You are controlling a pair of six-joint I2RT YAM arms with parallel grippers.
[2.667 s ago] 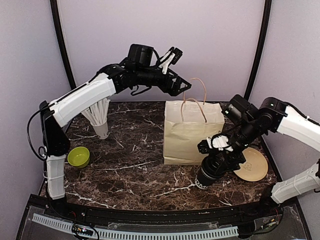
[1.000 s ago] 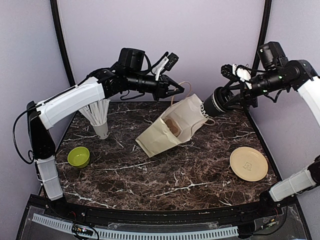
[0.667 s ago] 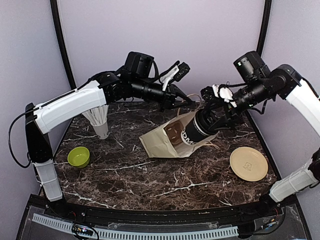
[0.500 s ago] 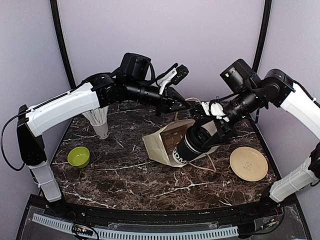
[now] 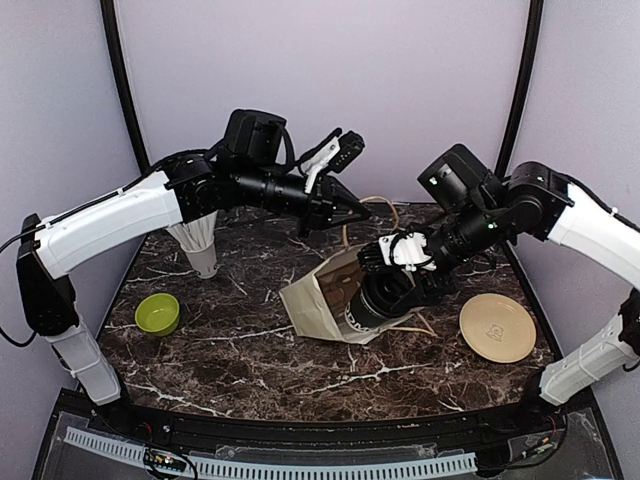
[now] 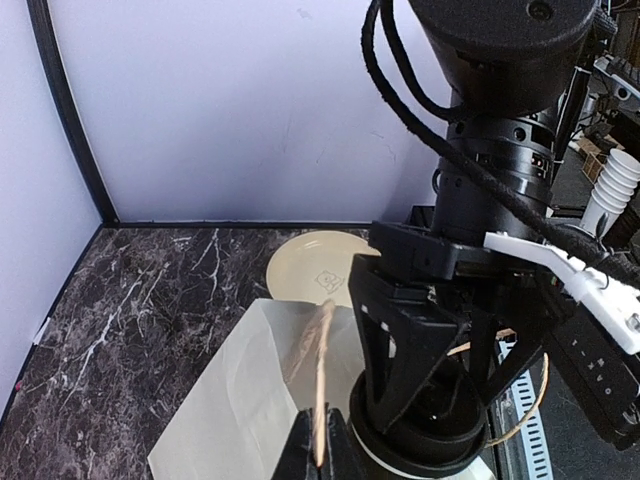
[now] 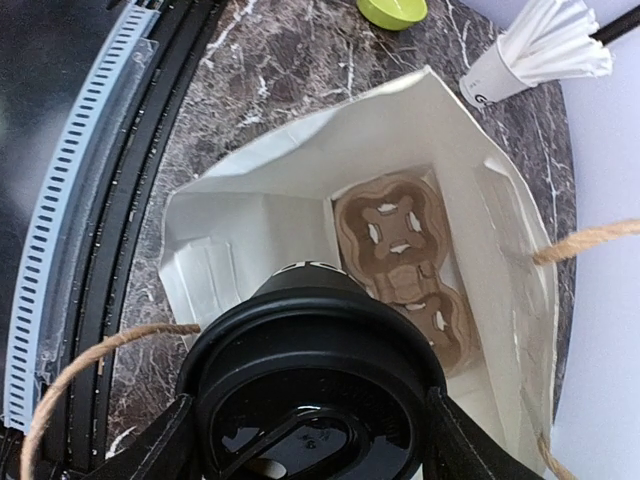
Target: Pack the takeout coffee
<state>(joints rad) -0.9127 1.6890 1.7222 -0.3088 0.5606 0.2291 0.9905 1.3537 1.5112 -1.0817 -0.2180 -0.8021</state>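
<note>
Right fingers [image 7: 150, 455] clasped the takeout coffee [image 7: 312, 400] at the mouth of the paper bag [image 7: 250, 210], left fingers [image 6: 300, 452] pinching its handle [image 6: 322, 370] (the insertion step); next, seemingly, it needed seating in the carrier [image 7: 400, 250].

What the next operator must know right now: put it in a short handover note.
Left gripper: shut on the twine handle of the cream paper bag, holding the bag tilted with its mouth open.
Right gripper: shut on the black-sleeved paper coffee cup with black plastic lid, at the bag's mouth.
Done: cup picked up and brought to the bag.
Left: seat the cup in the brown cardboard carrier inside, release it, then probably stand the bag upright.
</note>
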